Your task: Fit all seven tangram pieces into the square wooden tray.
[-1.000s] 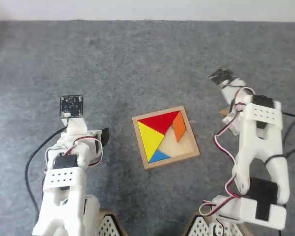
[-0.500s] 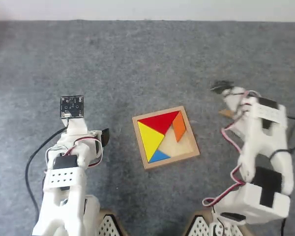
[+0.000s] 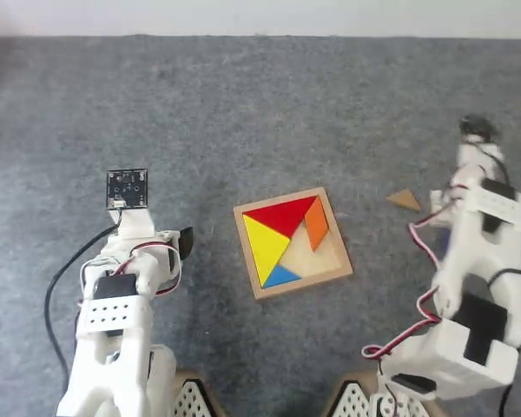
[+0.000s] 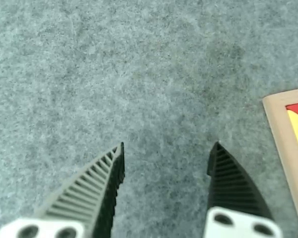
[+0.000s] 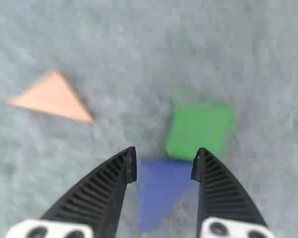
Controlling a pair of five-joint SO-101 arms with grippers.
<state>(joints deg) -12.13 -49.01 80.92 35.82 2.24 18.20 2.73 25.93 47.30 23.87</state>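
- The left end effector (image 4: 168, 148) hangs wide open and empty over the bare grey desk (image 4: 139, 59), just beside the tray (image 4: 275, 119). It is probably parked clear of the work.
- The tray sits mid-desk and holds a red triangle (image 3: 282, 215), a yellow triangle (image 3: 262, 245), an orange piece (image 3: 316, 222) and a small blue triangle (image 3: 280, 276). Bare wood on its right side awaits the rest.
- A tan triangle (image 5: 52, 96), a green square (image 5: 201, 130) and a dark blue piece (image 5: 159, 186) lie loose to the right.
- The right end effector (image 5: 164, 151), open and empty, hangs over the dark blue piece, likely lining up a pick.
- No writing or label is readable.
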